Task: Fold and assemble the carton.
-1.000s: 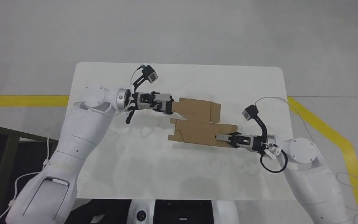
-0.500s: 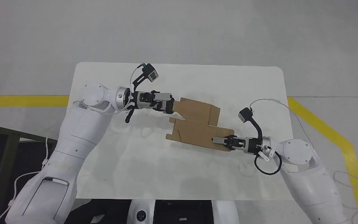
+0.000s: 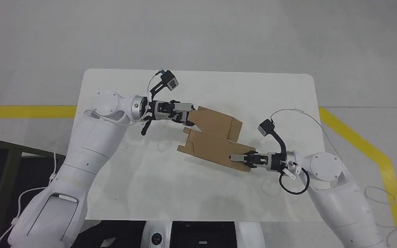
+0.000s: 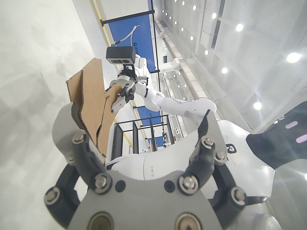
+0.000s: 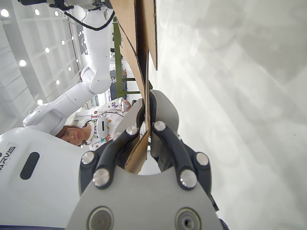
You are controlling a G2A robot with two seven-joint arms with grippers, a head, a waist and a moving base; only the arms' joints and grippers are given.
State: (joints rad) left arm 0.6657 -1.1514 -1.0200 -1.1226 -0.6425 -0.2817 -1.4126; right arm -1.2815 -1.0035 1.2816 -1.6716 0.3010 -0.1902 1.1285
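**Top view.** The carton [image 3: 214,139], a flattened piece of brown cardboard, lies slantwise over the middle of the white table [image 3: 291,93]. The left gripper [image 3: 191,122] meets the carton at its far left corner. The right gripper [image 3: 239,157] sits on the near right edge, with its fingers reaching onto the board. The two arms approach from opposite ends of the carton. From this angle it cannot be told whether the carton rests on the table or is held just above it.

**Left wrist view.** This view shows the jaw spacing of the left gripper [image 4: 141,123]. Its two fingers stand wide apart and clamp nothing. One finger [image 4: 78,118] touches the corner of the carton [image 4: 90,89], and the other is well apart from the board. The carton is seen nearly edge-on, with its layers slightly parted at the near corner. At the far end of the carton, the right gripper [image 4: 118,95] is closed over the cardboard edge.

**Right wrist view.** This view shows the grip at close range. The right gripper [image 5: 146,113] has both fingers pressed together, with the carton [image 5: 129,13] pinched between them. The board runs away from the fingers edge-on, with separate panels visible side by side. The table surface [image 5: 227,72] lies alongside it.
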